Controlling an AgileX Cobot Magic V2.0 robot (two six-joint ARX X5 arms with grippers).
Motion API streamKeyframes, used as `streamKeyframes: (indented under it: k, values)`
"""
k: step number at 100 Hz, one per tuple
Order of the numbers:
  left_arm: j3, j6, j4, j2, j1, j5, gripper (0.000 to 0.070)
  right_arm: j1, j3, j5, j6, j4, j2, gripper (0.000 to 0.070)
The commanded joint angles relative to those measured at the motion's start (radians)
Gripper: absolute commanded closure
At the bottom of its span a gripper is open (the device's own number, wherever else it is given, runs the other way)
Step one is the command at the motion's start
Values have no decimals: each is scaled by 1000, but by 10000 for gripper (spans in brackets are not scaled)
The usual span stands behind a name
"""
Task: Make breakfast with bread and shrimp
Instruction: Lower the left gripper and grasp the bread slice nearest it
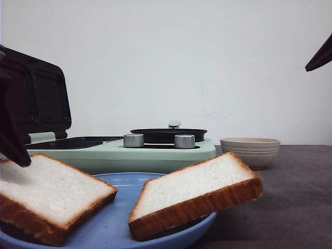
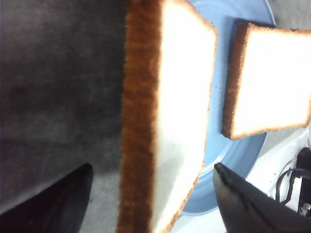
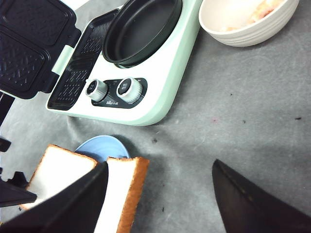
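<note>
Overall light: even, soft and bright, with the wall [image 1: 171,62] behind the breakfast maker [image 1: 129,150] plain white.
Overexposure: the bread [image 2: 182,107] crumb blows out to near white in the left wrist view; the bowl [image 3: 248,22] interior is also washed out.
Shadows: faint, beside the breakfast maker on the grey table [image 3: 233,121].
Blur: the left gripper [image 2: 153,194] fingers are soft and dark, and the nearest crust is smeared.
Sharpness: the knobs [image 3: 114,90] are crisp.

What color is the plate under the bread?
Light blue; the plate shows best in the front view.
</note>
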Motion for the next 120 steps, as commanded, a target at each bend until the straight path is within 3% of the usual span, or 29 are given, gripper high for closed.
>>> streamKeyframes:
  k: [1,5,13,27,88,120]
  values:
    - [17,-10,16,17,-9,7,272,0,16,-3,-12,7,6,281]
    - [17,-10,23,21,-13,7,303,0,16,-3,-12,7,6,281]
    - [17,-28,40,22,-17,7,496,0,16,-3,-12,7,6,281]
    - [17,-36,63,22,-18,7,700,0,16,-3,-12,6,6,281]
    - [17,-65,143,-100,-18,4,697,0,16,-4,-11,0,6,281]
    - [18,-80,191,-259,-18,-89,697,0,16,-4,-12,-18,6,281]
